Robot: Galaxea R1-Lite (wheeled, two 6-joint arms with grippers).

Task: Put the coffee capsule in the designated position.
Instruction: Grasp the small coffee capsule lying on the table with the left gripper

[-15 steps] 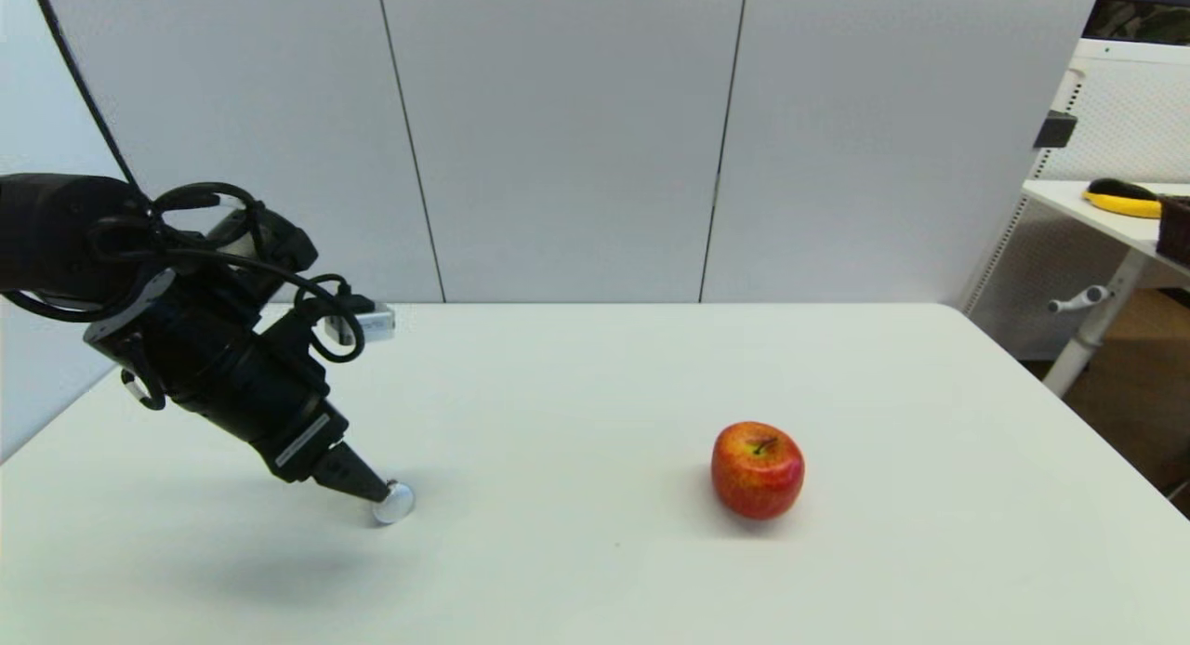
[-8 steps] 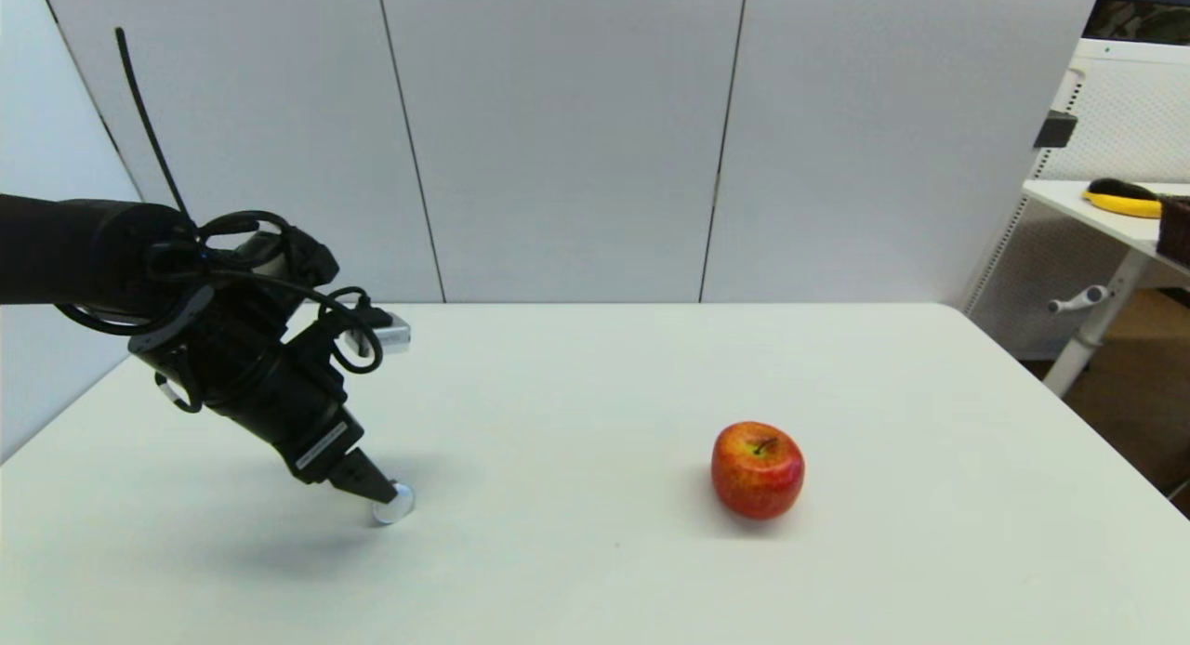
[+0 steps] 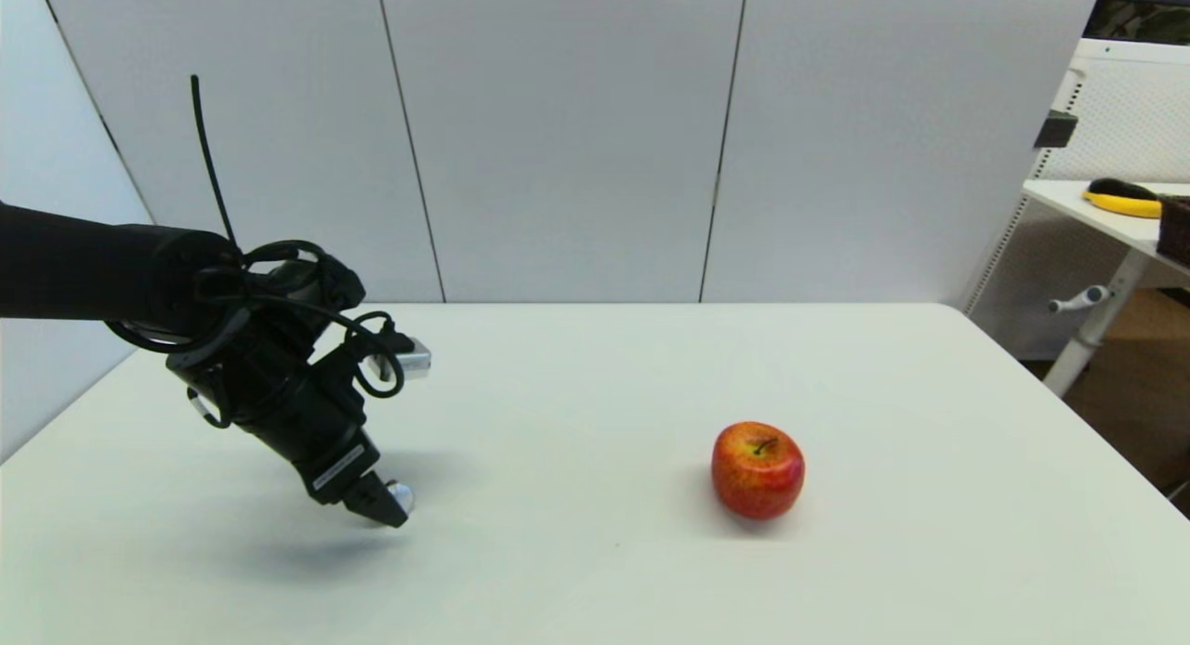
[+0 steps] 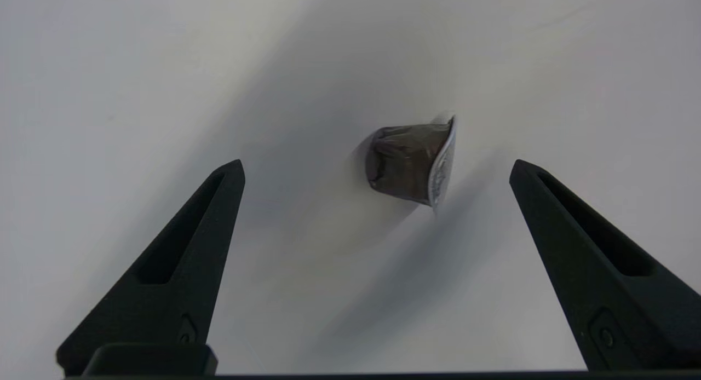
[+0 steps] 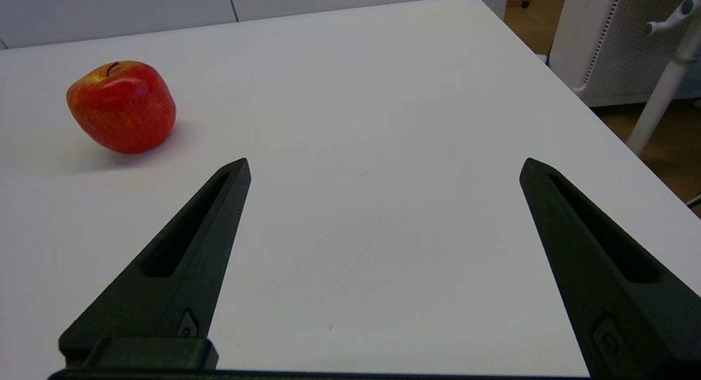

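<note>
The coffee capsule [image 4: 408, 161] lies on its side on the white table [image 3: 595, 394], dark body one way and silver rim the other. My left gripper [image 4: 378, 163] is open, tilted down over it, one finger [image 4: 191, 248] on each side and neither touching it. In the head view the left gripper [image 3: 383, 507] sits at the table's left, and only a silver sliver of the coffee capsule [image 3: 402, 493] shows behind its tip. My right gripper [image 5: 383, 166] is open and empty above the table's right part, out of the head view.
A red-yellow apple [image 3: 758, 468] stands right of the table's middle, also seen as the apple [image 5: 121, 106] in the right wrist view. The table's right edge [image 3: 1069, 422] drops off toward a side desk [image 3: 1106, 213] with a yellow-black object.
My left arm has come lower over the capsule, which now mostly hides behind the fingertips. The capsule and apple have not moved.
</note>
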